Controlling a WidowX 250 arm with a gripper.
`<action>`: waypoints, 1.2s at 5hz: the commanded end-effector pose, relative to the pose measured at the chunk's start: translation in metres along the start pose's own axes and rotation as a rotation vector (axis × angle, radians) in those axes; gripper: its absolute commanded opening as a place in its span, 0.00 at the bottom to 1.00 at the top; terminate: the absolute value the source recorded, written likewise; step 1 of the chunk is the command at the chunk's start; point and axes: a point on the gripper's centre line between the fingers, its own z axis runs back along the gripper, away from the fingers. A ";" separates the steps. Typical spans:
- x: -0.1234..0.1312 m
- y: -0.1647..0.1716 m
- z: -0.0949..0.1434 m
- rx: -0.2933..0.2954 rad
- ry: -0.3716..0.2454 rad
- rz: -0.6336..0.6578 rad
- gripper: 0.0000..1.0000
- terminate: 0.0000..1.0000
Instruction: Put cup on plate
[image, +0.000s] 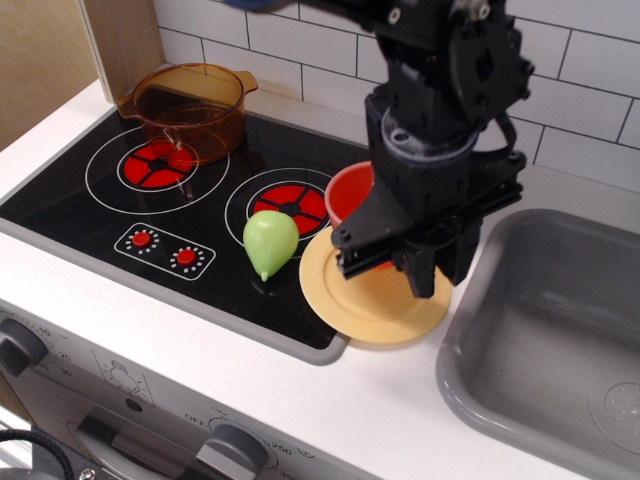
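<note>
Cup (352, 192) sits gripped in our fingers (385, 262) over the plate's (372, 305) back-left rim, so we just lower it.

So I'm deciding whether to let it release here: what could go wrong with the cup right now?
The red cup sits over the yellow plate's back-left rim, not its middle, so dropped now it might tip onto the stovetop. The green pear lies close beside the plate and could get knocked. The gripper hides the cup's base, so contact is unclear.

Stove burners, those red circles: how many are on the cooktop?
2. One red burner lies at the left, in front of the amber pot; the other is mid-cooktop, behind the green pear. The arm may hide more.
</note>
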 end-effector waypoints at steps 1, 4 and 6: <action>0.011 0.000 0.002 -0.012 0.004 0.037 0.00 0.00; 0.012 0.004 -0.009 0.018 0.008 0.031 0.00 0.00; 0.016 0.003 -0.003 0.022 -0.025 0.046 1.00 0.00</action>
